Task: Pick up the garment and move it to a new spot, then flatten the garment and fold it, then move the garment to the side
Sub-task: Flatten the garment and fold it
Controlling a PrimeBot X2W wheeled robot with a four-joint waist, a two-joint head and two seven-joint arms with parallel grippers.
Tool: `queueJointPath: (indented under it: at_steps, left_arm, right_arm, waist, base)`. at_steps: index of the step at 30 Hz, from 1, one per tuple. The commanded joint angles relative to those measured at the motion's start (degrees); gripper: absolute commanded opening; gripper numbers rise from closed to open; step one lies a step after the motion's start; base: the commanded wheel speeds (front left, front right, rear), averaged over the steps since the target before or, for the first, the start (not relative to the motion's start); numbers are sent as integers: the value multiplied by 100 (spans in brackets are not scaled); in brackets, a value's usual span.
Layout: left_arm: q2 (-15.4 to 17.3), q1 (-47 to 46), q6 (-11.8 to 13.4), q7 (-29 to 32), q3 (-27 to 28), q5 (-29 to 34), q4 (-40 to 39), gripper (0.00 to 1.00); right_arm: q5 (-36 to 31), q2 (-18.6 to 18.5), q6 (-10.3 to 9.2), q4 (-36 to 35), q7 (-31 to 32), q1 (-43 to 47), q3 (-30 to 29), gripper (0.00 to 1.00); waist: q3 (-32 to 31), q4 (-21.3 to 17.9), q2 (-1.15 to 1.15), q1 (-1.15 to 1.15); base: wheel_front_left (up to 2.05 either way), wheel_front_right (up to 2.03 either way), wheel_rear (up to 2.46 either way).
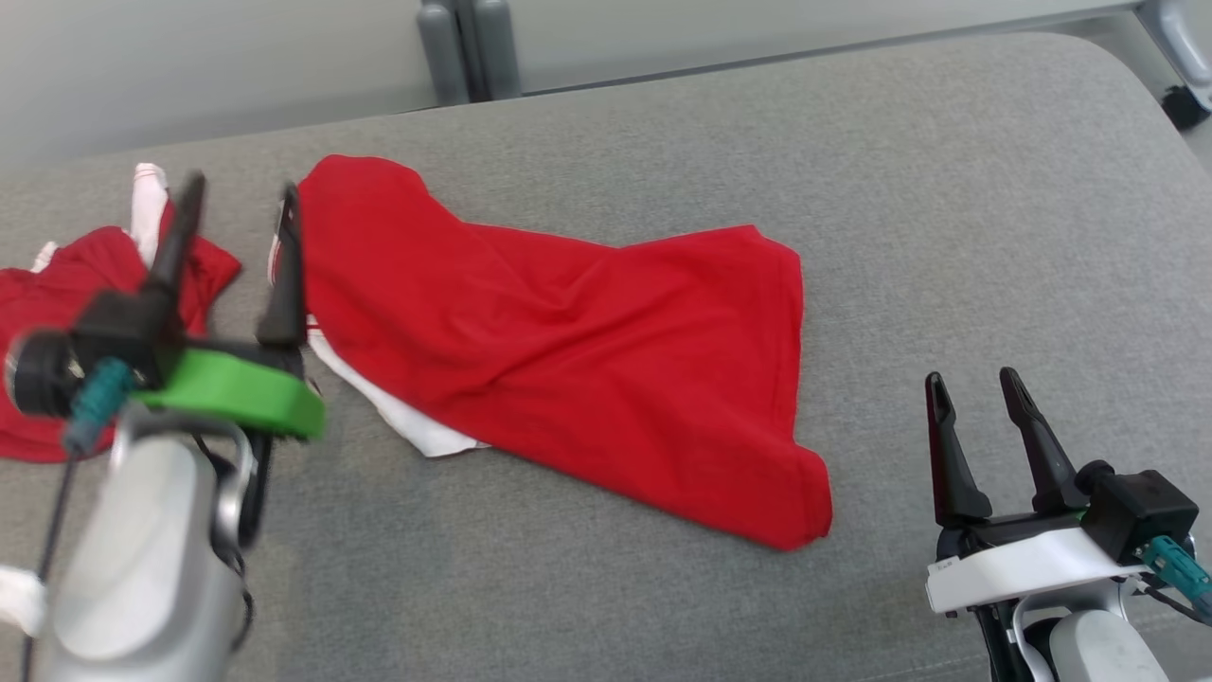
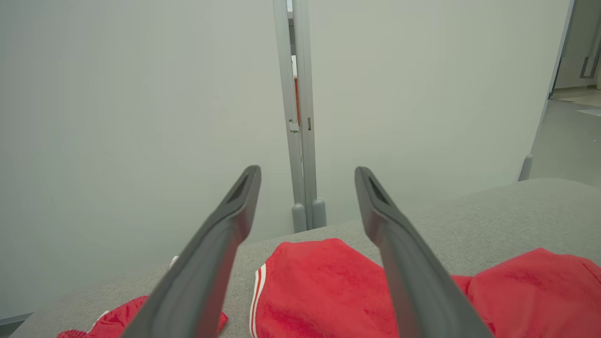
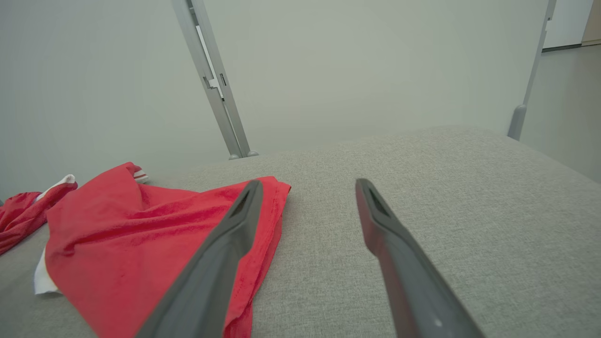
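Observation:
A red garment (image 1: 568, 350) with white trim lies crumpled across the middle of the grey cushioned surface (image 1: 947, 237), a white edge poking out at its lower left. My left gripper (image 1: 241, 199) hovers open just left of the garment's upper end, with nothing between its fingers. In the left wrist view the garment (image 2: 324, 291) lies below and beyond the open left gripper (image 2: 307, 176). My right gripper (image 1: 975, 388) stands open to the right of the garment, apart from it. In the right wrist view the garment (image 3: 131, 239) spreads to the left of the open right gripper (image 3: 307, 185).
A second red and white garment (image 1: 57, 313) lies bunched at the far left edge, also seen as a garment corner (image 2: 112, 321). A pale partition wall (image 2: 141, 94) with a grey post (image 1: 469, 47) stands behind the surface. Bare grey fabric extends to the right.

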Motion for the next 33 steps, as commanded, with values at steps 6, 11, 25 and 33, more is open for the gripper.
queueJointPath:
  at_steps: [6,11,25,33]
  left_arm:
    - [-499,1002,-137,-1,196,229,-68,100]
    - [-690,1226,-336,-2,116,401,391,100]
    - [-934,824,-551,-2,69,593,1925,100]
    - [-1003,395,-588,3,-18,559,2953,100]
  right_arm:
    - [-32,-46,-8,-10,-18,122,-80,100]
    - [-11,-94,-8,21,-17,70,-40,100]
    - [-21,-108,-8,19,-17,-65,9,100]
    - [-43,-64,-8,26,-17,-156,8,100]
  waist:
    - [-164,291,0,0]
    - [-144,310,0,0]
    - [170,-42,0,0]
    - [301,-202,0,0]
  base:
    - [0,0,0]
    - [0,0,0]
    - [0,0,0]
    - [0,0,0]
